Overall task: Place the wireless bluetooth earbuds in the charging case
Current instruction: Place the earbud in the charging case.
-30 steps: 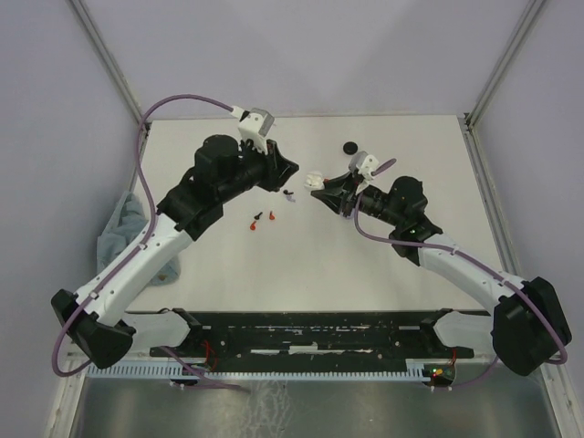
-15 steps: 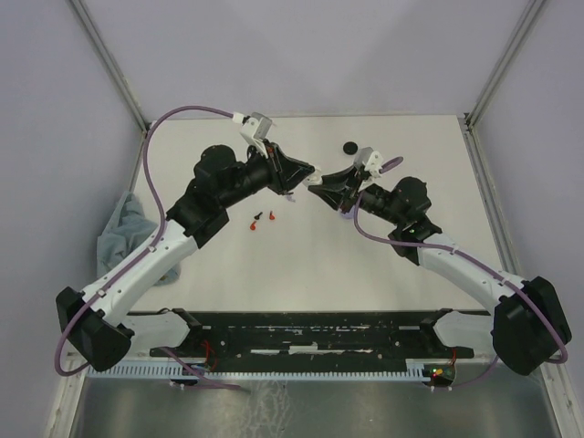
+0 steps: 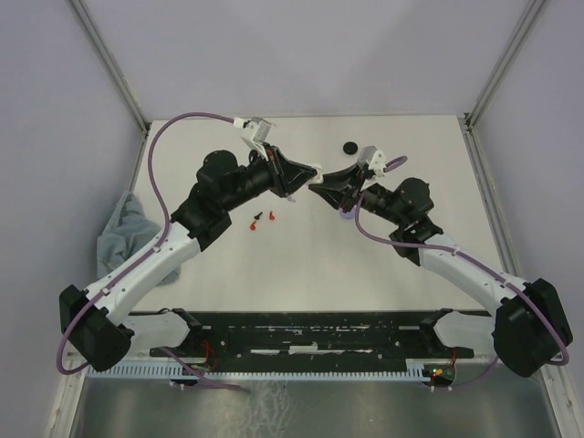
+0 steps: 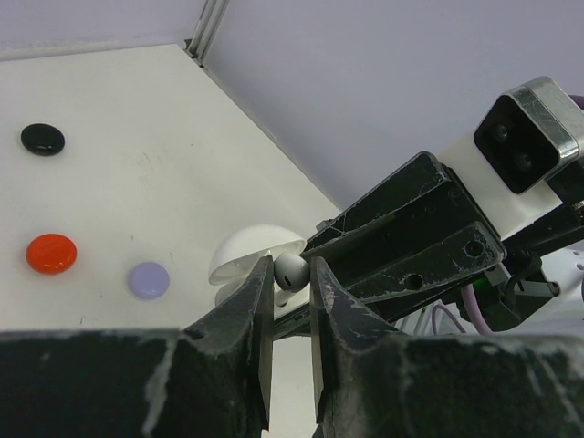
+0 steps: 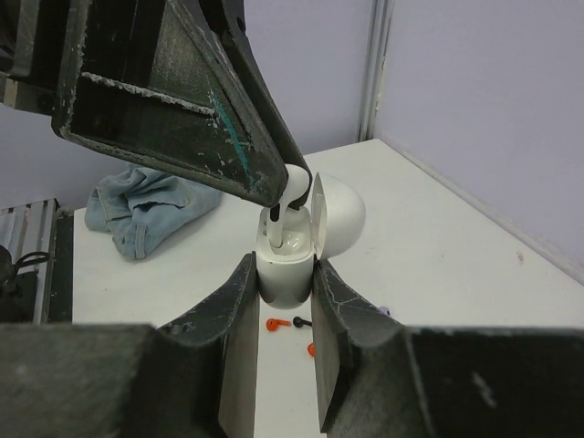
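In the right wrist view a white charging case (image 5: 286,274) stands upright with its lid (image 5: 339,214) swung open, and my right gripper (image 5: 283,269) is shut on its body. One white earbud (image 5: 294,185) hangs over the case's opening with its stem reaching down into a slot. My left gripper (image 4: 291,265) is shut on that earbud (image 4: 292,271), with the case's lid (image 4: 248,249) just behind it. From above, both grippers meet tip to tip over mid-table, left gripper (image 3: 313,172) against right gripper (image 3: 316,188). Two red earbuds (image 3: 253,224) and a black one (image 3: 260,216) lie loose on the table.
A black case (image 3: 349,146) lies at the back of the table. The left wrist view also shows a red case (image 4: 51,253) and a lavender case (image 4: 148,279) on the table. A crumpled blue cloth (image 3: 119,228) sits at the left edge. Walls enclose three sides.
My left arm has swung right and brought the white earbud up against the open case. The right gripper shifted only slightly with the case.
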Motion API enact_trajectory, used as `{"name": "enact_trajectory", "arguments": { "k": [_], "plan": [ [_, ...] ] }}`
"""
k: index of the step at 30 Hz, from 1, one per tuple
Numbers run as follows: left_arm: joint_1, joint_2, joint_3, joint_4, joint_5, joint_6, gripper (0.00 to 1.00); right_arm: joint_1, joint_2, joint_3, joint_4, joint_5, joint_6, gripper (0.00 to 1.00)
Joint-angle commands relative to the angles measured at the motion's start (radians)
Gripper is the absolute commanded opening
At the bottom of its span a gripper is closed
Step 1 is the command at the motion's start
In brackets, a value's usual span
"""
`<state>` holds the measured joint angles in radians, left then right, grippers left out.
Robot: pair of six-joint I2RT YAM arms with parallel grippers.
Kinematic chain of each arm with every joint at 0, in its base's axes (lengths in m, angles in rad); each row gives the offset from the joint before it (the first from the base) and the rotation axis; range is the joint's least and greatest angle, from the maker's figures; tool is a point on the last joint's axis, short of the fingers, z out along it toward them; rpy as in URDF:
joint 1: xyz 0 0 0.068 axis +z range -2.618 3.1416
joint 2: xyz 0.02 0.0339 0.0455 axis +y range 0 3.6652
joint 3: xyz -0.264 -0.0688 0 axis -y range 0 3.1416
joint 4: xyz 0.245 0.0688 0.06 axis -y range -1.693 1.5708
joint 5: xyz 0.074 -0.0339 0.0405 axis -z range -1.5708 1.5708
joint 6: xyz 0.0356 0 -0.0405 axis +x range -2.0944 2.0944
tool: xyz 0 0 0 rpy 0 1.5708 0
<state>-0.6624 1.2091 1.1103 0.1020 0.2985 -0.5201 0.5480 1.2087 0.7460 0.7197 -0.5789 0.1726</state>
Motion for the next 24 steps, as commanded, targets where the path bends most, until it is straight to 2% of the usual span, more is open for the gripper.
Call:
{"name": "enact_trajectory", "arguments": {
  "k": [1, 16, 24],
  "plan": [
    [0.001, -0.012, -0.01, 0.051, 0.02, -0.037, 0.22, 0.007, -0.036, 0.012, 0.081, 0.002, 0.022, 0.1],
    [0.001, -0.06, -0.02, -0.042, -0.06, -0.044, 0.4, 0.007, -0.04, 0.013, 0.129, 0.007, 0.057, 0.1],
    [0.001, -0.081, -0.02, -0.062, -0.069, -0.048, 0.43, 0.01, -0.039, 0.011, 0.127, 0.006, 0.062, 0.1]
  ]
}}
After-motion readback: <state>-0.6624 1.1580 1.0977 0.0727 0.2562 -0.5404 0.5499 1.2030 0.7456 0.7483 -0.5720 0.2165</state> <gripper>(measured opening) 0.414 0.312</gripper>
